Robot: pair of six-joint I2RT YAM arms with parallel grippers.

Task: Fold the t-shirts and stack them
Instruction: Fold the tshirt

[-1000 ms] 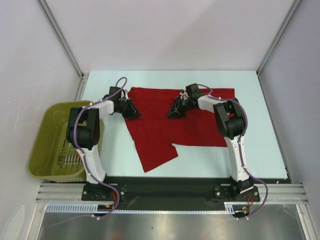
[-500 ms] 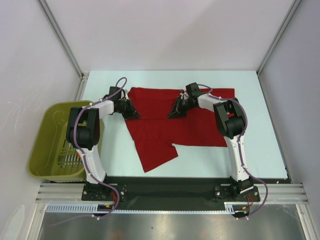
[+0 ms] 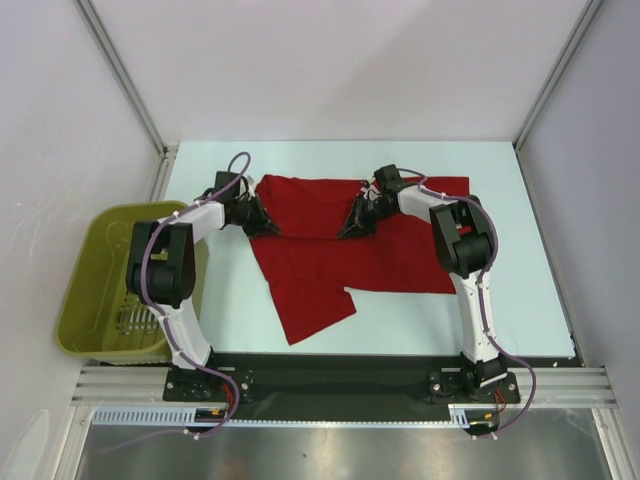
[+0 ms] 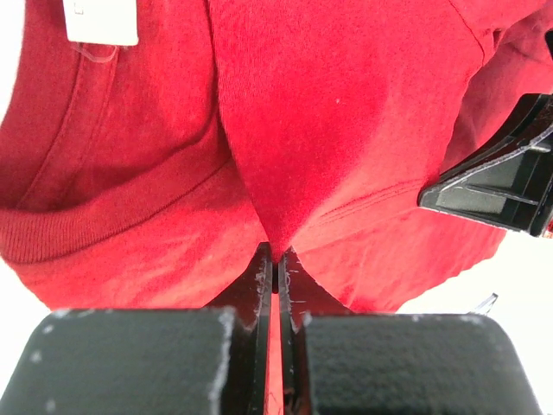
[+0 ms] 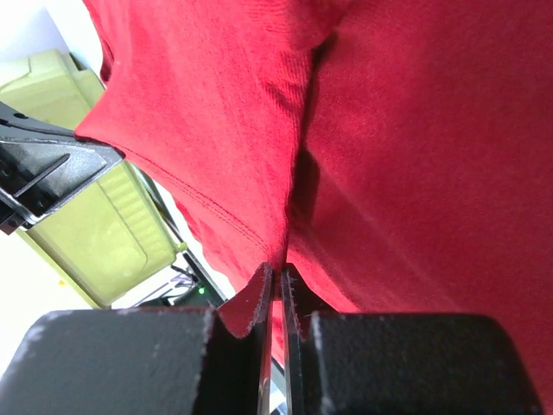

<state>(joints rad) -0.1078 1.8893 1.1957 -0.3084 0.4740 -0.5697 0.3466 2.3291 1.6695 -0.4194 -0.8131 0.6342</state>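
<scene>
Two pinches on: left gripper (image 4: 275,257) and right gripper (image 5: 277,270) were clamped tight on folds of the shirt (image 3: 310,270), left one near the collar. It lay spread on the table (image 3: 520,200). Soft, light, floppy fabric, likely to sag between grips, so hold at seams.

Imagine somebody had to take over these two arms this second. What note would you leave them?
Left gripper: shut on a pinch of the t-shirt at its left edge, near the neck label.
Right gripper: shut on the same t-shirt, further right, mid-cloth.
T-shirt: spread on the table, rumpled, not folded. Green basket sits off the table's left side.
Done: both grips taken. No stack in view.
Left: make the folds, then stack.
</scene>
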